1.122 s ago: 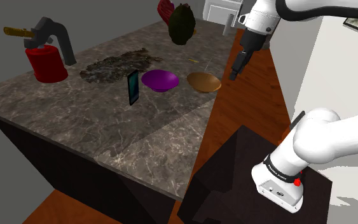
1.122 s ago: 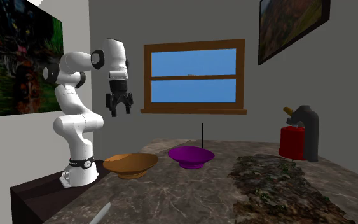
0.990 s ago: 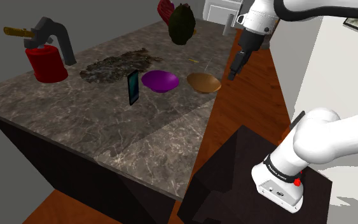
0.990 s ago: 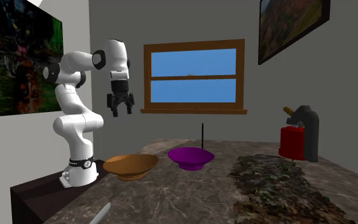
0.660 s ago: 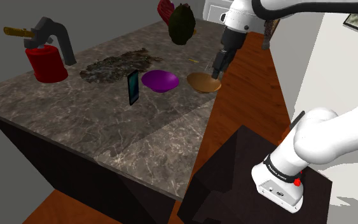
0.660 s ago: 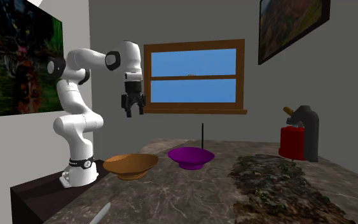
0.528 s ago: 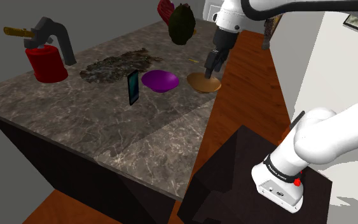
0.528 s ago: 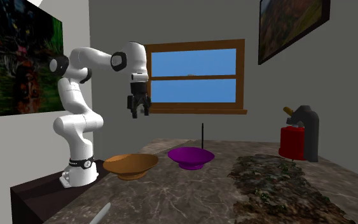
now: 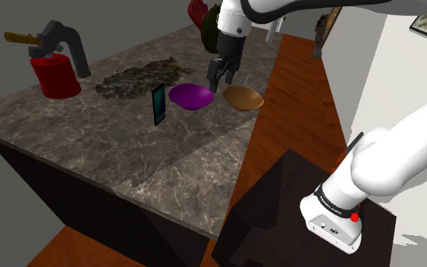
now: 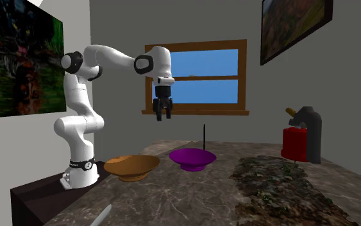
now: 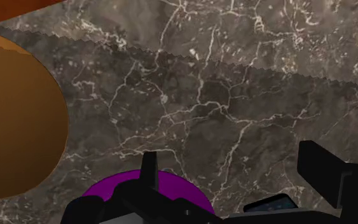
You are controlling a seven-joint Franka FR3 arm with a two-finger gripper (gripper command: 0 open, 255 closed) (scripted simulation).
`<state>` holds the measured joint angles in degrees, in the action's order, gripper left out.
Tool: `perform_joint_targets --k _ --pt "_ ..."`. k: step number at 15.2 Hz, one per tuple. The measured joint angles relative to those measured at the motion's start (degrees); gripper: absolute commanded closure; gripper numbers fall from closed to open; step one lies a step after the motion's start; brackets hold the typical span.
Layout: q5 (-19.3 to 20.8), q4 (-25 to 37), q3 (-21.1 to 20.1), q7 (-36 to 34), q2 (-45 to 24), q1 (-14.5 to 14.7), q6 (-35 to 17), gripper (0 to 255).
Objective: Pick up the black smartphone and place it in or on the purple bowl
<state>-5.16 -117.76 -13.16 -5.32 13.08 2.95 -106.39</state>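
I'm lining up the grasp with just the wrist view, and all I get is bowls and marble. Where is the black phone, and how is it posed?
Observer: The black phone stands upright on the counter, beside the purple bowl, on the shoulder view's left of it.
Operator: How high am I?
Observer: In the second exterior view the tool hangs well above the counter and both bowls.
Operator: And sideways?
Observer: In the shoulder view the tool's tips show at the purple bowl's rim, on the side toward the brown bowl. The phone is on the bowl's other side.
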Motion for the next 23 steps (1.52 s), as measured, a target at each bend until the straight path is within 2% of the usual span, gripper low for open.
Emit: perform_joint_targets --k 7,12,15,17,23 --pt "5.07 16.16 -3.86 -7.73 -16.32 2.15 0.79 0" --pt "9.76 31.6 -5.01 -12.47 -29.15 5.36 4.53 0" --pt "12.53 43.25 -4.95 -14.45 -37.73 8.11 8.3 0" --pt "12.97 44.13 -4.9 -14.97 -39.06 8.65 7.99 0" --pt "13.19 40.54 -4.77 -15.26 -39.5 8.48 4.03 0"
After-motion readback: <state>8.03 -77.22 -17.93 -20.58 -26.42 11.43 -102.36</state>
